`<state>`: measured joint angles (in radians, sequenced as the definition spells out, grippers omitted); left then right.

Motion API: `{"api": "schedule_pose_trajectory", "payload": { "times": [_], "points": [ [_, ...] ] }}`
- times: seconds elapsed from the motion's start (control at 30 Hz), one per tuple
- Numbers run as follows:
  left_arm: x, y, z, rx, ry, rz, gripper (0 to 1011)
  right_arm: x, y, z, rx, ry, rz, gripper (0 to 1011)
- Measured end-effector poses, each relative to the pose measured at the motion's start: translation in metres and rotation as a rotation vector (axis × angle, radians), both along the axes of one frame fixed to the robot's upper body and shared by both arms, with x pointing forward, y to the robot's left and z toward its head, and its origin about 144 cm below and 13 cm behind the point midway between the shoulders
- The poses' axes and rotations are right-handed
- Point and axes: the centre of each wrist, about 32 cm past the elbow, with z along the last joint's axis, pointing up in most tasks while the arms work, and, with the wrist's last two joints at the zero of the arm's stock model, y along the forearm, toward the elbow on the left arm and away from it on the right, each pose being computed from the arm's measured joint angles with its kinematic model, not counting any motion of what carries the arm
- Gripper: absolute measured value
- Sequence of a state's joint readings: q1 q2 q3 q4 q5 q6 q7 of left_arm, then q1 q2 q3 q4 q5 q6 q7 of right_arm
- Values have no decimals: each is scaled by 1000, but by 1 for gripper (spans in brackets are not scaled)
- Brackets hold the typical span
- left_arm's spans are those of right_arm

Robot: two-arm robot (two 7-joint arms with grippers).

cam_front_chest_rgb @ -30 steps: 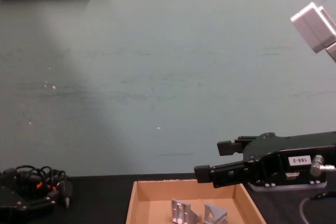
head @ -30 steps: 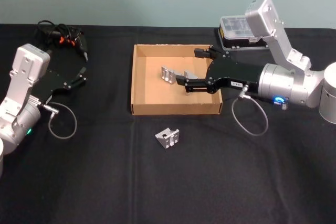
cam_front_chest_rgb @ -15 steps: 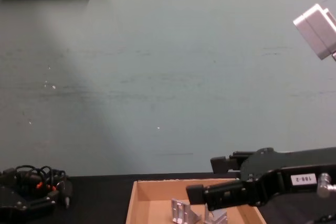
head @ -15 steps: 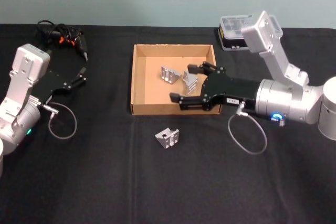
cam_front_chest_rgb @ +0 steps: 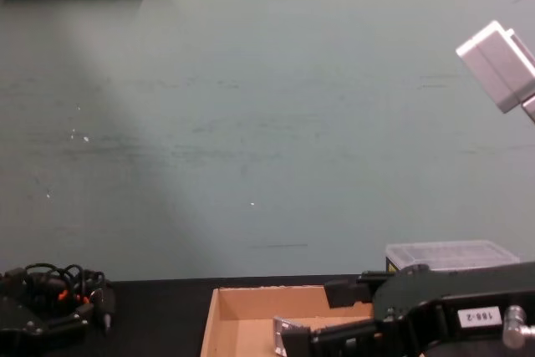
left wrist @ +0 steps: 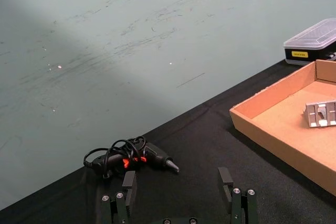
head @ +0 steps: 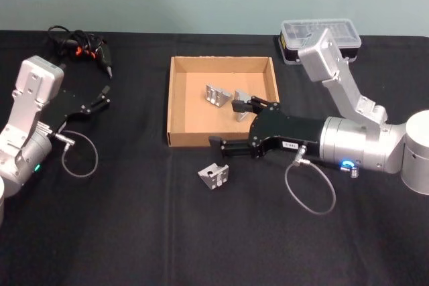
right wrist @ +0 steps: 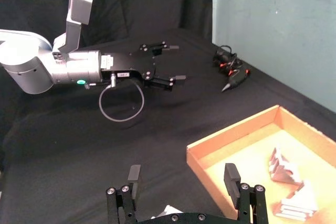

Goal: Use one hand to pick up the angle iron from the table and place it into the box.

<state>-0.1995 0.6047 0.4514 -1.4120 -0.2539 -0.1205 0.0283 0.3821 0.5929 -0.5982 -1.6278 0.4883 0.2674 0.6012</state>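
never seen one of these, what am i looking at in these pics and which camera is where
This is a two-armed robot at a black table. One picture looks down from its head, one looks forward from its chest, and one comes from each wrist.

The right claw is open and empty, reaching over the front edge of a shallow cardboard box. Two metal angle irons lie inside the box: one and another beside it. A third angle iron lies on the table just in front of the box, close to the right claw; it looks like the next one to pick up.

The left claw is open and parked off to the left. Behind it lies a small power tool with a tangled cable. A clear-lidded plastic case sits behind the box.
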Motion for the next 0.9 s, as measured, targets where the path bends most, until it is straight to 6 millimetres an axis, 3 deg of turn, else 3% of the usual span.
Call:
{"api": "schedule_pose_trajectory", "payload": {
  "times": [0.9],
  "points": [
    [0, 0, 0, 0, 0, 0, 1011, -36, 27, -22, -88, 12, -68, 1003]
  ]
}}
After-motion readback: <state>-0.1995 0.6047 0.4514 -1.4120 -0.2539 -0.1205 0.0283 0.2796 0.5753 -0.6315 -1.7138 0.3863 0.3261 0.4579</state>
